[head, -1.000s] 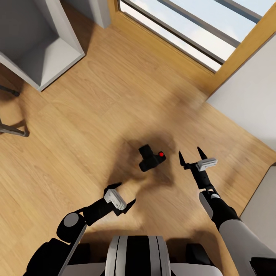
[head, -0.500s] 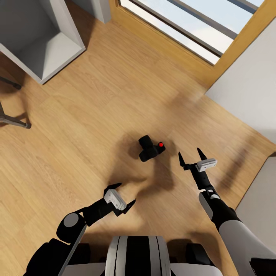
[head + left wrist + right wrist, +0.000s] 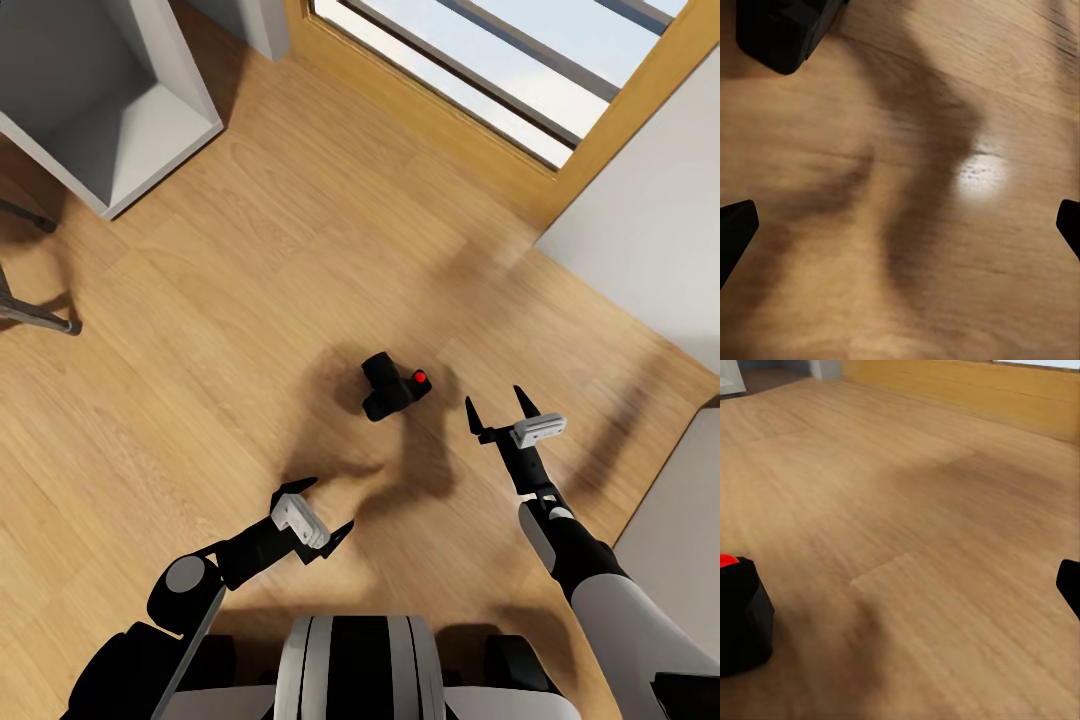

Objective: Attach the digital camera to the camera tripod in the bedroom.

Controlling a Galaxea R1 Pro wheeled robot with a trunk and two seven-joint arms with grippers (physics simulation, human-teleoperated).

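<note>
Head view: the digital camera point(image 3: 394, 387) sits on the wood floor point(image 3: 230, 300), just beside the right gripper point(image 3: 497, 410), which is spread wide and empty; the left gripper point(image 3: 322, 515), also wide and empty, hangs nearer the robot. Left wrist: only bare floor between the fingertips point(image 3: 735, 232). Right wrist: camera point(image 3: 742, 611) off to one side.

We see bright daylight from the window point(image 3: 520, 80); soft blurred shadows pool on the floor point(image 3: 250, 300); a glare spot point(image 3: 981, 171) shows by the left wrist.
</note>
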